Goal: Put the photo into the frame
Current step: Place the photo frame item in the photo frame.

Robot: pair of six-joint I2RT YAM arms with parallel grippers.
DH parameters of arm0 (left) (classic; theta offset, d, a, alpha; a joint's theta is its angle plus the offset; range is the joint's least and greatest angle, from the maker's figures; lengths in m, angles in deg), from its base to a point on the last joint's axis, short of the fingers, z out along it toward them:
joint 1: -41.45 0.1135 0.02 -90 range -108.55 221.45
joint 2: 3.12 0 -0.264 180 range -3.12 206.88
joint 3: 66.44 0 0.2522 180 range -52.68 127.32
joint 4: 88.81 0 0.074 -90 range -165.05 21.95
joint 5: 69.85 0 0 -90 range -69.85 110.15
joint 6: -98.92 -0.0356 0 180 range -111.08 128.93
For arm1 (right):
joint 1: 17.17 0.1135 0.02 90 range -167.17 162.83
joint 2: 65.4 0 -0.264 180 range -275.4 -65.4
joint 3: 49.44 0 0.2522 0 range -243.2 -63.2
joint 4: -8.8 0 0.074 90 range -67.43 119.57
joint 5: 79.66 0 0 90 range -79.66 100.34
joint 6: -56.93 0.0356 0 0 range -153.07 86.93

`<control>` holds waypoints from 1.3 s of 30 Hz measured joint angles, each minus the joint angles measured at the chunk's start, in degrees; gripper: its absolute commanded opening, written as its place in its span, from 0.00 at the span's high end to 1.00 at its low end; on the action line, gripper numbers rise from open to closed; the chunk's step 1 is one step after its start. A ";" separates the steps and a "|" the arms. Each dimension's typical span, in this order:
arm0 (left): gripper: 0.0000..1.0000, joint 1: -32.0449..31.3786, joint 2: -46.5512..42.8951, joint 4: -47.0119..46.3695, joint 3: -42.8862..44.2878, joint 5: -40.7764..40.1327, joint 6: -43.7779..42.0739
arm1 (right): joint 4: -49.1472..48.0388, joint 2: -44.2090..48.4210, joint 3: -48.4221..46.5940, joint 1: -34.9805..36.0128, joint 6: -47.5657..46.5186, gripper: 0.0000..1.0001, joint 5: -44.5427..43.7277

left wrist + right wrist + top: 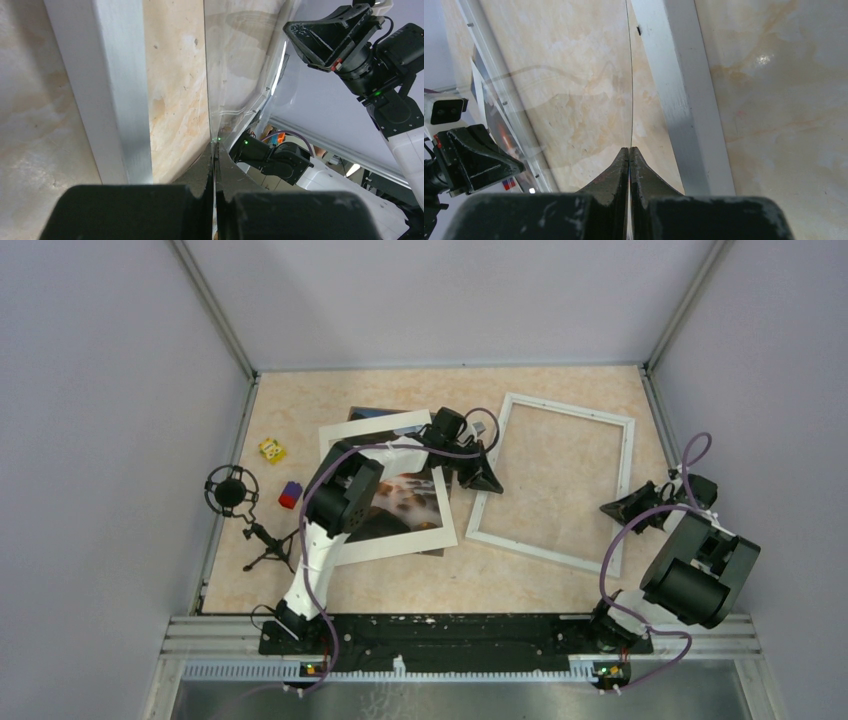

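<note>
My left arm [338, 498] and the white mat [400, 538] cover most of the photo [408, 495]. The clear sheet [231, 60], pinched in my left gripper [214, 150] and right gripper [629, 150], barely shows from above. The frame [115, 85] runs off both wrist views. The yellow thing [272, 450] on the counter [300, 400] is too small to name.

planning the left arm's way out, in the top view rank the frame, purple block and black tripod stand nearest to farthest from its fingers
1. the frame, its left bar right beside the left fingers, shut on a clear sheet.
2. purple block, well to the left.
3. black tripod stand, at the left edge.
</note>
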 measured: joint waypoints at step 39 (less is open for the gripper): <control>0.73 2.32 1.18 8.09 2.34 -2.25 -4.68 | 0.15 0.52 0.00 -0.02 0.04 1.00 -3.26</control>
